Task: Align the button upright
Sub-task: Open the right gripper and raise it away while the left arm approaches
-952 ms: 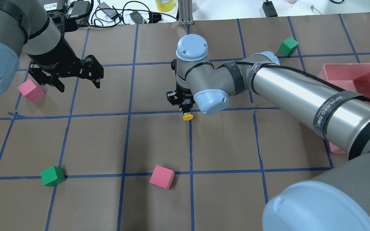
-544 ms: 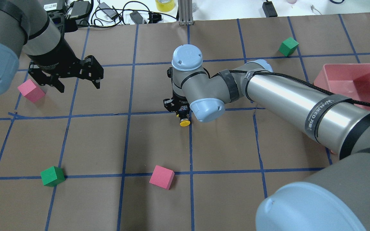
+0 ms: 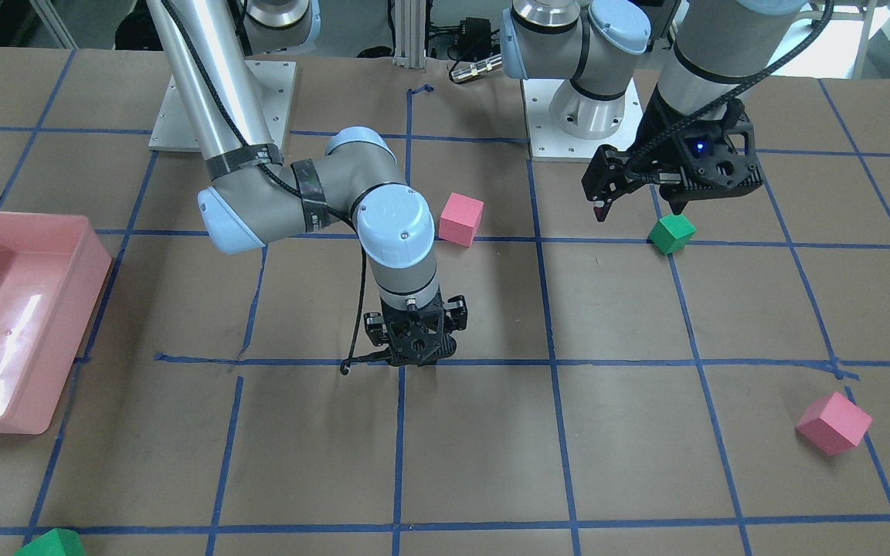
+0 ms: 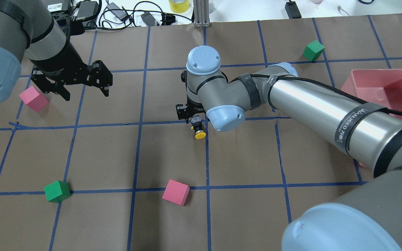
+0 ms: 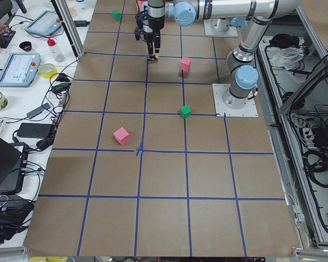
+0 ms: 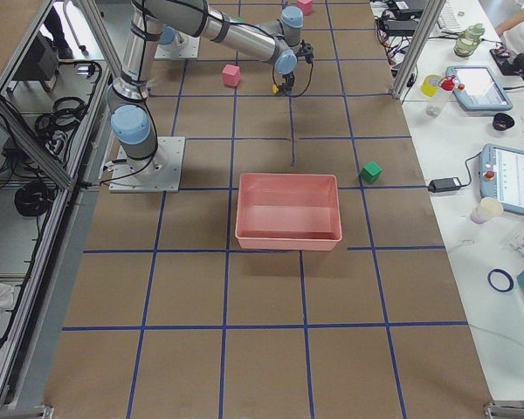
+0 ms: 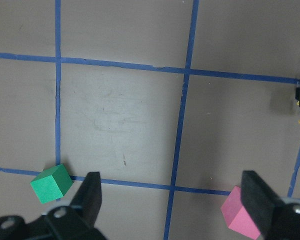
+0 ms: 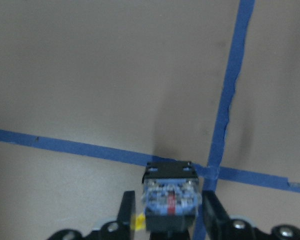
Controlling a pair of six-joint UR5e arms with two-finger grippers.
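Note:
The button has a yellow cap, a black body and a grey contact block. My right gripper is opening around the block, close over a blue tape crossing in the middle of the table. The yellow cap points toward the robot's side, so the button is tilted. In the right wrist view the fingers flank the contact block. In the front view the gripper hides the button. My left gripper is open and empty, hovering far to the left.
Pink cubes and green cubes lie scattered on the brown gridded table. A pink bin stands at the right. Cables and devices line the far edge.
My right gripper has moved a little to the left with the button, which now sits slightly nearer the robot. The left arm has not moved.

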